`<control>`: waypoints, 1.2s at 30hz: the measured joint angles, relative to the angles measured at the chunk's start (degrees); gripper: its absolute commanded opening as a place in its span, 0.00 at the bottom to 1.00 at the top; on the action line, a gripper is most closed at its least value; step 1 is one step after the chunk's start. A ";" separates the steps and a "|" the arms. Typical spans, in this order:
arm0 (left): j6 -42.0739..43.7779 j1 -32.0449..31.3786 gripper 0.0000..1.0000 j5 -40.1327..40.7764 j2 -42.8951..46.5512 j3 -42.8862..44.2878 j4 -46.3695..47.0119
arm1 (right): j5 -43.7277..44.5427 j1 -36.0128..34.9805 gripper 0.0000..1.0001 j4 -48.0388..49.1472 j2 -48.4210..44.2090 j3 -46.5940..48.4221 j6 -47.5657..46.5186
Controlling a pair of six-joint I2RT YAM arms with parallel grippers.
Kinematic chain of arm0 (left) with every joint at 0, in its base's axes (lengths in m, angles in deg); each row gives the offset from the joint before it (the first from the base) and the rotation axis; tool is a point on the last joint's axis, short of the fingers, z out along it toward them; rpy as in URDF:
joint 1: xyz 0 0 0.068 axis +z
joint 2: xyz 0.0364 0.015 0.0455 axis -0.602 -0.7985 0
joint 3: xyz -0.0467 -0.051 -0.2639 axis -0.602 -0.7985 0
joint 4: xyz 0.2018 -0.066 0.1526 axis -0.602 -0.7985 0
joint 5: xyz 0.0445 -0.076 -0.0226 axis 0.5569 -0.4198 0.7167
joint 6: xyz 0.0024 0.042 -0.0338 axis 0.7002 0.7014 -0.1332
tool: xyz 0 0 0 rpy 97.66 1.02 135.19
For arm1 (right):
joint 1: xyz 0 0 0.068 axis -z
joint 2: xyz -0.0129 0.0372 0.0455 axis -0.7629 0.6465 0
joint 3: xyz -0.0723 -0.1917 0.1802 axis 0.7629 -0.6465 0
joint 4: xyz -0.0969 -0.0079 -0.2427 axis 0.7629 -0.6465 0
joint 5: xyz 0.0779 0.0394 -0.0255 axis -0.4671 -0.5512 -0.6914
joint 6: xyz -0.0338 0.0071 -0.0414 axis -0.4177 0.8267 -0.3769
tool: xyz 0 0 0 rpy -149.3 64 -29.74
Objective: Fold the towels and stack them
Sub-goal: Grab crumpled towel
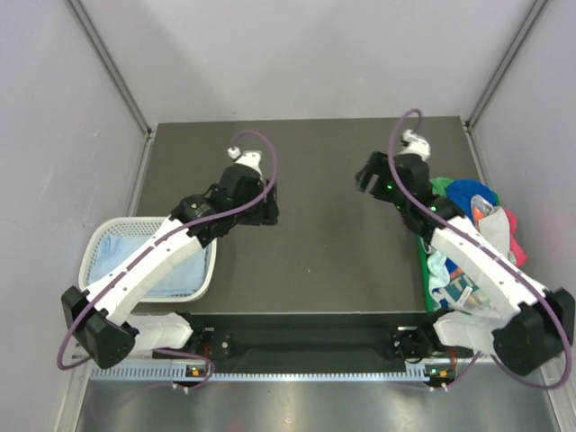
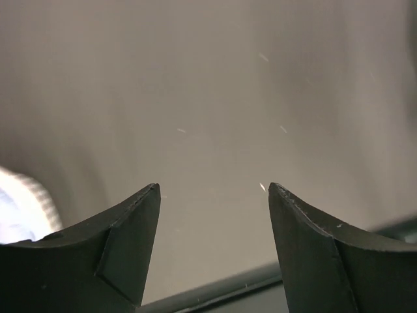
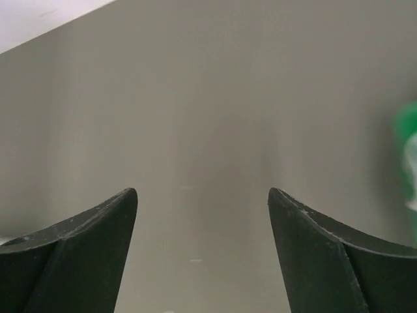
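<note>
At your far left the white mesh basket (image 1: 93, 249) sits near the front corner of the dark table (image 1: 324, 261), and a pale blue towel (image 1: 110, 258) lies inside it, partly hidden under the left arm that reaches across it. Follow that arm up and inward and you find the left gripper (image 1: 263, 209) over bare table, left of centre. In the left wrist view the left gripper (image 2: 214, 189) has its jaws spread wide, with only plain tabletop between them, and a blurred pale shape (image 2: 16, 212) shows at the left edge, too soft to identify with certainty. Across an open stretch of table, the right gripper (image 1: 367, 178) hangs right of centre, pointing toward the left arm and well apart from it. In the right wrist view the right gripper (image 3: 203, 192) also stands wide and holds nothing; you see bare surface between the fingers and a green blur (image 3: 407, 130) at the right edge. At your far right the rest of the towels lie heaped along the table's edge beneath the right arm: a green towel (image 1: 440, 187), a royal blue towel (image 1: 470, 192) just beside it, a pink towel (image 1: 514, 236) at the outer side, and a white printed towel (image 1: 450, 281) nearer the front. A green tray (image 1: 423, 270) shows its edge along the inner side of that heap.
</note>
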 measured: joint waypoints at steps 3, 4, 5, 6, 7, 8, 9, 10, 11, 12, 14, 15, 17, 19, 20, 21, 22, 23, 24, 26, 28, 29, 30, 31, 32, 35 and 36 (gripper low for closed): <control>1.64 -4.79 0.73 -2.64 -1.55 0.00 0.90 | 5.57 6.27 0.84 -6.86 -7.34 -4.42 0.22; 2.03 -5.95 0.73 -4.04 -1.73 -0.11 1.46 | 6.75 8.41 0.86 -8.92 -9.49 -5.51 0.24; 2.38 -6.67 0.73 -5.42 -1.73 -0.33 2.03 | 8.13 10.49 0.87 -10.93 -11.54 -6.40 0.28; 2.69 -6.97 0.73 -6.45 -1.60 -0.70 2.78 | 9.51 12.26 0.88 -12.68 -13.29 -7.08 0.33; 2.93 -7.15 0.73 -7.61 -1.29 -1.46 3.85 | 10.69 14.23 0.89 -14.16 -14.71 -7.65 0.33; 3.10 -7.15 0.73 -8.48 -0.94 -2.40 4.70 | 11.61 16.72 0.89 -15.72 -16.04 -8.07 0.33; 3.21 -7.15 0.73 -9.33 -0.46 -3.48 5.42 | 12.26 18.88 0.90 -17.38 -16.98 -8.17 0.28; 3.34 -7.15 0.73 -9.94 0.07 -4.61 5.92 | 12.76 21.42 0.90 -18.67 -17.53 -8.20 0.17; 3.48 -7.13 0.73 -10.84 0.44 -5.60 6.08 | 13.33 23.47 0.91 -19.45 -17.75 -8.20 0.04; 3.61 -7.13 0.73 -11.41 0.72 -6.36 6.16 | 14.01 25.68 0.91 -20.33 -17.81 -8.20 -0.11; 4.37 -7.13 0.73 -12.72 1.14 -7.80 6.62 | 14.38 31.04 0.90 -22.01 -17.49 -8.20 -0.85; 4.74 -7.13 0.73 -13.55 1.18 -8.33 6.67 | 14.58 33.44 0.90 -22.56 -17.14 -8.17 -1.25; 5.33 -7.13 0.73 -14.34 1.18 -8.94 6.95 | 14.88 37.64 0.90 -23.43 -16.15 -7.96 -2.12; 6.19 -7.13 0.73 -14.75 1.18 -9.25 7.45 | 15.47 40.37 0.90 -24.17 -14.71 -7.26 -2.71; 6.40 -7.15 0.73 -14.80 1.18 -9.29 7.72 | 15.67 41.11 0.90 -24.28 -14.08 -6.88 -2.82; 6.60 -7.13 0.73 -14.95 1.18 -9.31 8.02 | 15.98 41.77 0.90 -24.39 -13.31 -6.43 -2.95; 6.84 -7.13 0.73 -15.13 1.18 -9.35 8.35 | 16.17 42.36 0.90 -24.37 -12.52 -6.01 -3.06; 7.04 -7.13 0.73 -15.28 1.18 -9.40 8.63 | 16.11 43.10 0.90 -24.33 -11.72 -5.66 -3.10; 7.32 -7.13 0.73 -15.50 1.16 -9.53 8.96 | 16.06 43.93 0.90 -24.02 -10.99 -5.57 -3.10; 7.61 -7.15 0.73 -15.85 1.18 -9.92 9.31 | 15.56 46.27 0.88 -23.82 -9.38 -5.64 -3.06; 7.76 -7.13 0.73 -16.15 1.18 -10.45 9.44 | 14.49 48.63 0.86 -23.21 -7.67 -5.77 -3.04; 7.78 -7.13 0.73 -16.33 1.18 -10.73 9.51 | 13.88 49.72 0.82 -22.86 -6.67 -5.79 -2.99; 7.80 -7.15 0.73 -16.57 1.18 -10.99 9.53 | 13.44 50.47 0.77 -22.49 -5.88 -5.81 -2.95; 7.80 -7.13 0.73 -16.76 1.16 -11.15 9.55 | 12.74 51.28 0.74 -21.84 -4.98 -5.97 -2.84; 7.80 -7.15 0.73 -16.85 1.18 -11.28 9.57 | 12.15 51.71 0.69 -21.20 -4.46 -6.34 -2.69; 7.80 -7.13 0.73 -17.22 1.18 -11.50 9.64 | 11.15 52.22 0.56 -20.50 -3.48 -6.99 -2.34; 7.80 -7.15 0.73 -17.38 1.22 -11.63 9.77 | 10.78 52.22 0.51 -20.26 -3.28 -7.02 -2.34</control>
